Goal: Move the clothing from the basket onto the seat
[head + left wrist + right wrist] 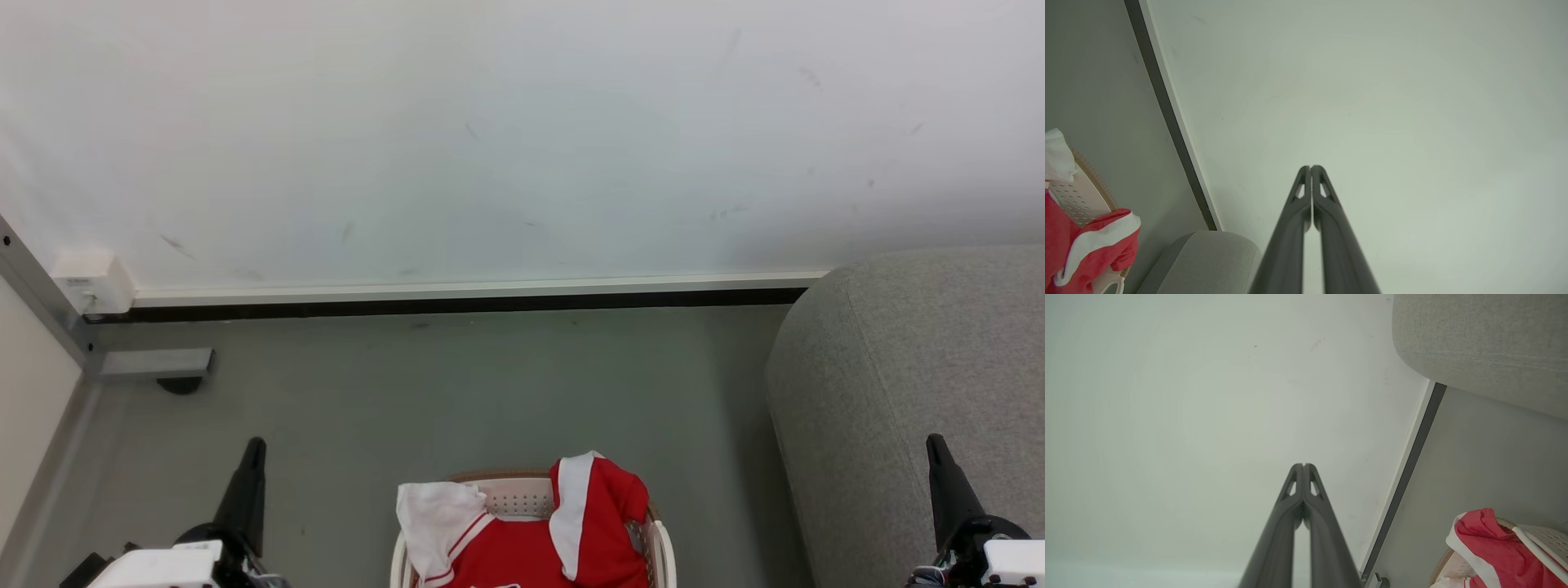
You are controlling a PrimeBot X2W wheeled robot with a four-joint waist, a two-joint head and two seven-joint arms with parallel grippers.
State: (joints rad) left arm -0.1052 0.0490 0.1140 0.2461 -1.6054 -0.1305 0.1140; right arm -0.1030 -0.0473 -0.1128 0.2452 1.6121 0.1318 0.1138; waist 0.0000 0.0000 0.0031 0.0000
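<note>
Red clothing [563, 539] with white trim lies heaped in the cream basket [516, 494] at the bottom middle of the head view, one red fold draped over the far rim. The left wrist view catches the clothing [1094, 245] and basket [1079, 198] at its lower left; the right wrist view has the clothing [1490, 547] and basket [1549, 539] at its lower right. The grey seat [922, 392] stands right of the basket. My left gripper [255, 445] is shut and empty, left of the basket. My right gripper [933, 442] is shut and empty in front of the seat. Both point at the wall: left gripper [1310, 167], right gripper [1303, 465].
A white wall [490, 139] with a dark skirting strip [457, 306] closes the far side of the grey floor [457, 392]. A metal frame post with a foot [155, 363] and a white box [91, 282] stand at the left. The seat [1204, 257] [1482, 347] shows in both wrist views.
</note>
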